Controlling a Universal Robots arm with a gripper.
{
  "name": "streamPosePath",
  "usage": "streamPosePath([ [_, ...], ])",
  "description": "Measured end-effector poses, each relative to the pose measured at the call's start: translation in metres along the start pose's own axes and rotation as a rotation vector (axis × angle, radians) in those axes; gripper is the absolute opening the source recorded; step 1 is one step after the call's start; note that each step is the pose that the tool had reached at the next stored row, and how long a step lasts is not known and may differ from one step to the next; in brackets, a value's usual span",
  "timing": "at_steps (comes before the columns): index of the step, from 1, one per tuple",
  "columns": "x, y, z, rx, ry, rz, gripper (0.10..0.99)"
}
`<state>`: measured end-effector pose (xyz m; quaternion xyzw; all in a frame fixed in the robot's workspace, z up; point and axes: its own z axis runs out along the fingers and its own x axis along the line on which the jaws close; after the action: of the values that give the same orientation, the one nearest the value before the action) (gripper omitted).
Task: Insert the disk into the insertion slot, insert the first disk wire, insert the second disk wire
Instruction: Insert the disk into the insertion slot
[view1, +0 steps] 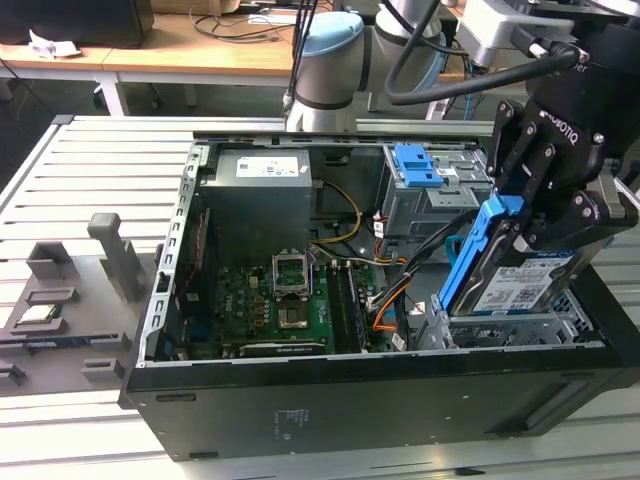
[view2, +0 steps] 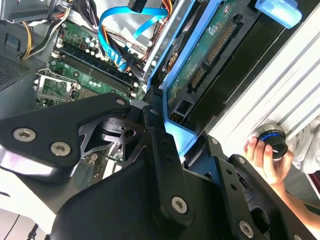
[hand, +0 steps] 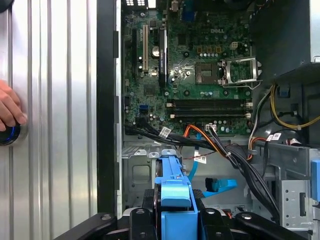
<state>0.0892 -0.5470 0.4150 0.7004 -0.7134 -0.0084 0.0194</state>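
Note:
My black gripper (view1: 535, 215) is shut on the disk (view1: 530, 285), a silver drive with a white-and-blue label, clipped in a bright blue bracket (view1: 468, 258). The disk hangs steeply tilted at the exterior view's right. Its lower end is down in the insertion slot (view1: 510, 328), a low grey perforated bay at the near right corner of the open computer case. In the second wrist view the disk's green circuit side (view2: 210, 50) runs away from the fingers (view2: 152, 120). In the first wrist view the bracket (hand: 175, 197) sits over the grey bay floor (hand: 140, 172).
A taller grey cage with a blue latch (view1: 415, 165) stands behind the bay. A loose blue flat cable (hand: 220, 185) and black and orange wire bundles (hand: 220, 147) lie beside the bay. A person's hand (view2: 262, 160) rests on a blue-ringed button (view2: 272, 140) on the slatted table (view1: 110, 170).

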Motion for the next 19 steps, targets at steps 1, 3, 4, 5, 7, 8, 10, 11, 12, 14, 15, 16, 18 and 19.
streamPosePath([
  [1, 0.0, 0.0, 0.0008, 0.0, 0.0001, 0.0, 0.369],
  [3, 0.0, -0.0001, 0.0024, 0.0, 0.0003, 0.0, 0.369],
  [4, 0.0, -0.0001, 0.003, 0.0, 0.0005, 0.0, 0.369],
  [5, -0.0001, -0.0002, 0.004, 0.0, 0.0006, 0.0, 0.369],
  [7, -0.0001, -0.0002, 0.0065, 0.0, 0.0011, 0.0, 0.369],
  [8, -0.0001, -0.0003, 0.0076, 0.0, 0.0012, 0.0, 0.369],
  [10, -0.0002, -0.0004, 0.0106, 0.0, 0.0018, 0.0, 0.369],
  [11, -0.0002, -0.0005, 0.0116, 0.0, 0.0021, 0.0, 0.369],
  [12, -0.0002, -0.0005, 0.0124, 0.0, 0.0023, 0.0, 0.369],
  [14, -0.0002, -0.0005, 0.0139, 0.0, 0.0026, 0.0, 0.369],
  [15, -0.0002, -0.0006, 0.0149, 0.0, 0.0028, 0.0, 0.369],
  [16, -0.0003, -0.0006, 0.0156, 0.0, 0.0029, 0.0, 0.369],
  [18, -0.0002, -0.0006, 0.0162, 0.0, 0.0039, 0.0, 0.369],
  [19, -0.0002, -0.0006, 0.0163, 0.0, 0.0046, 0.0, 0.369],
])
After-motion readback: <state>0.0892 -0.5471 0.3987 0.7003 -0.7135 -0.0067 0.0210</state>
